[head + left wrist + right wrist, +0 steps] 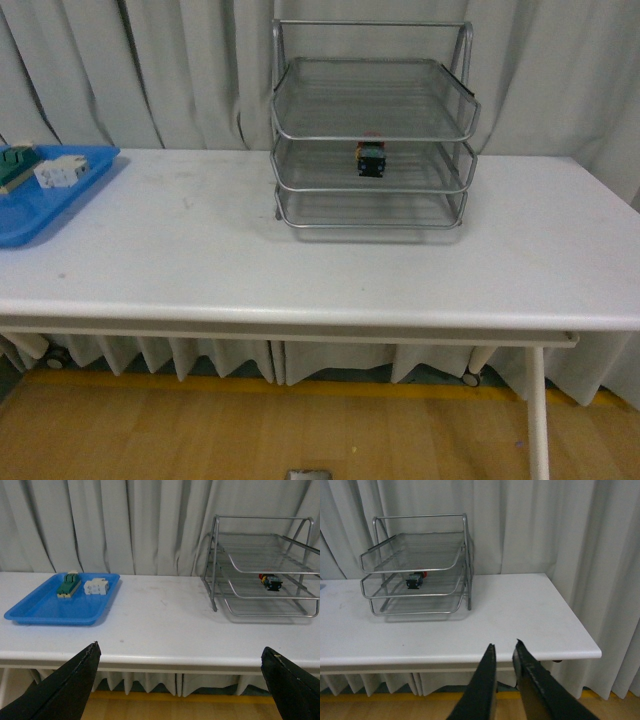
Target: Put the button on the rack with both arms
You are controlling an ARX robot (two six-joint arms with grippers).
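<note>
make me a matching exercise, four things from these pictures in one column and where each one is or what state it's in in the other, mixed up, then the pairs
Things:
1. button
2. green-and-cream switch block
3. left hand
4. right hand

Places or states:
A. fingers wide apart, holding nothing
B. lying in the blue tray next to a white block
C. fingers nearly together, holding nothing
D. on the middle tier of the rack

Pairs: 1-D, 2-B, 3-A, 4-C
</note>
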